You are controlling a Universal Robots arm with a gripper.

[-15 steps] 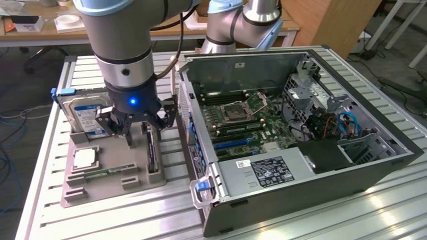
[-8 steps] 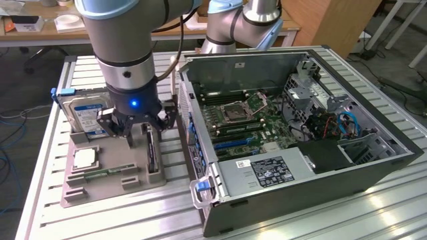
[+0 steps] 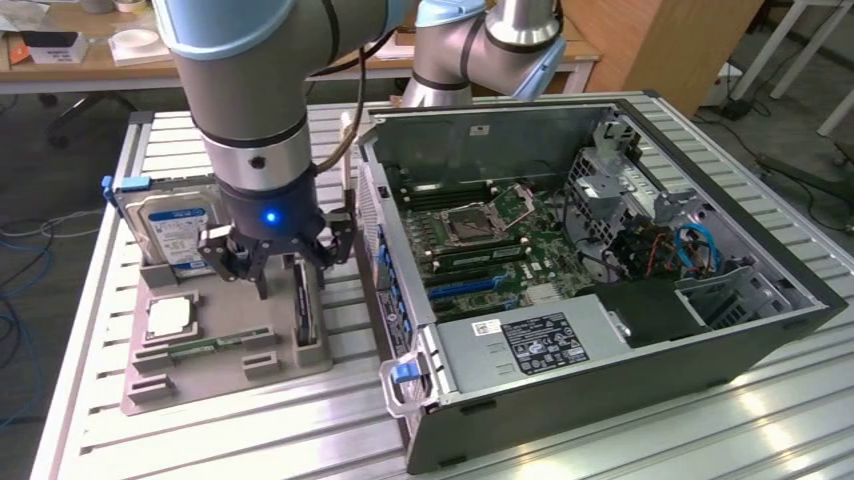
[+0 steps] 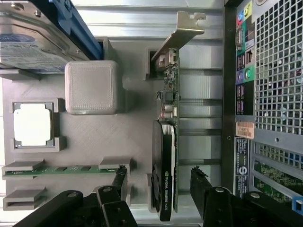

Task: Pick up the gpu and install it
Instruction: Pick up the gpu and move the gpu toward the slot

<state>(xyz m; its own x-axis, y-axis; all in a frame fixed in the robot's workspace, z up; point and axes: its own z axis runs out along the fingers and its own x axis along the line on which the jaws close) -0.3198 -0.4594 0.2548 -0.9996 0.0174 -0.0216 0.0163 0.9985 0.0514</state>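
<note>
The end effector point(image 3: 294, 272) hangs at the left of the exterior view, low over the grey tray point(image 3: 200, 375). Its jaws stand wide open and hold nothing. The gpu point(image 4: 166, 161) stands on its long edge in a slot of this tray, and in the wrist view one finger is on each side of the card, with a gap at both sides.

I think the danger is in the closing. The card is thin and tall, so if one finger reaches it first, it may tilt in the slot or jam there. The fingers are near the end with the black cooler, far from the silver bracket point(image 4: 182, 30), so the card may also swing when it is lifted. The computer case point(image 3: 747, 330) is just beside the tray, so a swinging card could knock its wall.

On the table point(image 3: 267, 430), the tray holds, from near to far, a green memory stick point(image 3: 214, 345), a square processor chip point(image 3: 170, 318) and an upright hard drive point(image 3: 167, 225) with a blue label. The case, at the right of the frame, lies open and shows the green motherboard point(image 3: 494, 240), with cables further right.
</note>
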